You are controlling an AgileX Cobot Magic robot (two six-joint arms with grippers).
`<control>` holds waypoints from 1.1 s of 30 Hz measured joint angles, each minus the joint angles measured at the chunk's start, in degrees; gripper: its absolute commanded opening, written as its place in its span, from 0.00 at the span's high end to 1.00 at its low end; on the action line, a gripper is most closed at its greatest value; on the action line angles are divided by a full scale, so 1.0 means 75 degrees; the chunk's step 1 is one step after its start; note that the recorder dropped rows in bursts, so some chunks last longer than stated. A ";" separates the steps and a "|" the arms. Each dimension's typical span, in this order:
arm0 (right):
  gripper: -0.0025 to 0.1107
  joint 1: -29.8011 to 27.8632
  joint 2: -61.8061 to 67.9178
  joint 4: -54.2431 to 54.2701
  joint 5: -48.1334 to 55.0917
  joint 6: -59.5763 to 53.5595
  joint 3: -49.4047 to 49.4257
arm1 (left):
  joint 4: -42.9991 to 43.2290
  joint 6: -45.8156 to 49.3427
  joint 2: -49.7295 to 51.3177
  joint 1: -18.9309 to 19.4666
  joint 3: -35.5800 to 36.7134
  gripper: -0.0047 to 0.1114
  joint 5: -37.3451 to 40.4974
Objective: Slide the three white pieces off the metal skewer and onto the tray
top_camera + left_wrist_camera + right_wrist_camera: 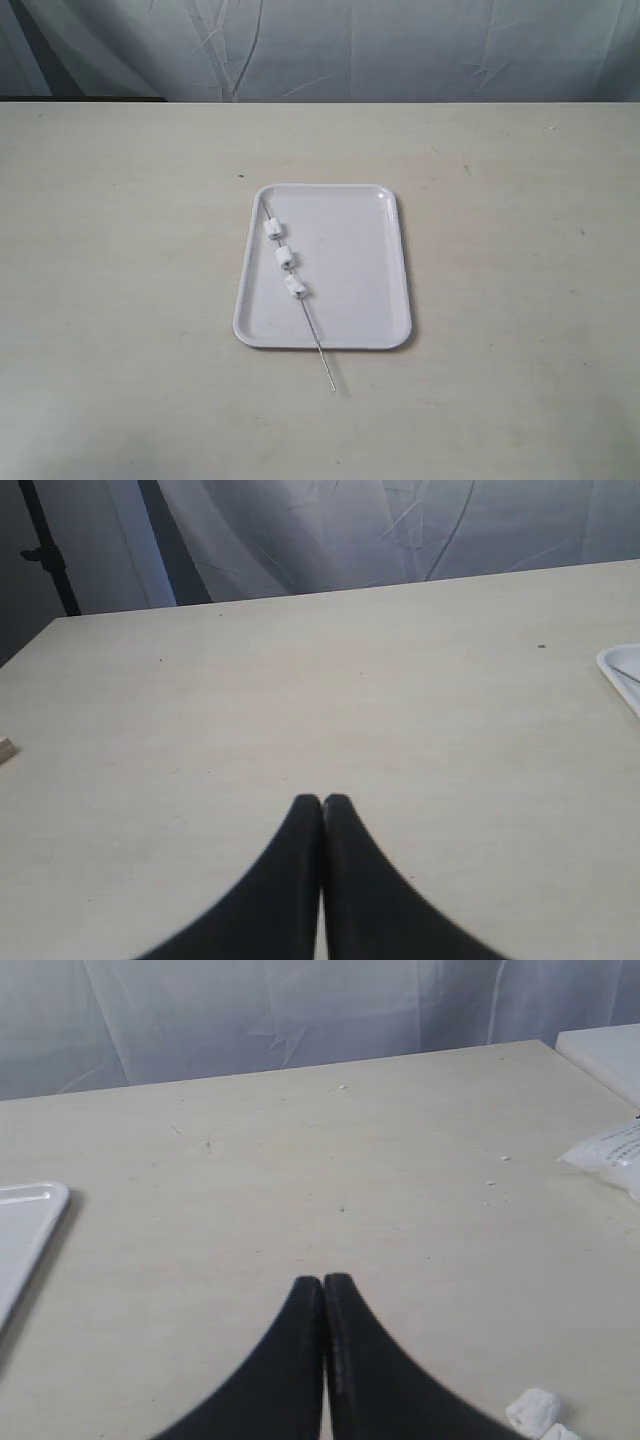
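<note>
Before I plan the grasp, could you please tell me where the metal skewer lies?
In the exterior view the metal skewer lies diagonally across the left half of the tray, its bare end sticking past the near rim over the table.

Quick tally: one tray, one skewer, and three pieces on that skewer. There are two pincers, the left pincer and the right pincer. The right wrist view adds two loose white lumps, one cut off at the edge, plus one clear bag. The left wrist view has one tan scrap. All of it sits on one counter.
</note>
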 measured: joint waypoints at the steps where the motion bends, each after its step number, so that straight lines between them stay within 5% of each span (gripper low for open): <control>1: 0.98 0.0000 0.0000 0.0000 0.0000 0.0000 0.0000 | 0.0000 0.0000 0.0000 0.0000 0.0000 0.96 0.0000; 28: 0.98 0.0000 0.0000 0.0000 0.0000 0.0000 0.0000 | 0.0494 0.0015 0.0000 0.0000 0.0000 0.96 0.0000; 33: 0.98 0.0000 0.0000 0.0000 -0.0546 0.0000 0.0000 | 0.0849 0.0025 0.0000 0.0000 0.0030 0.96 -0.1380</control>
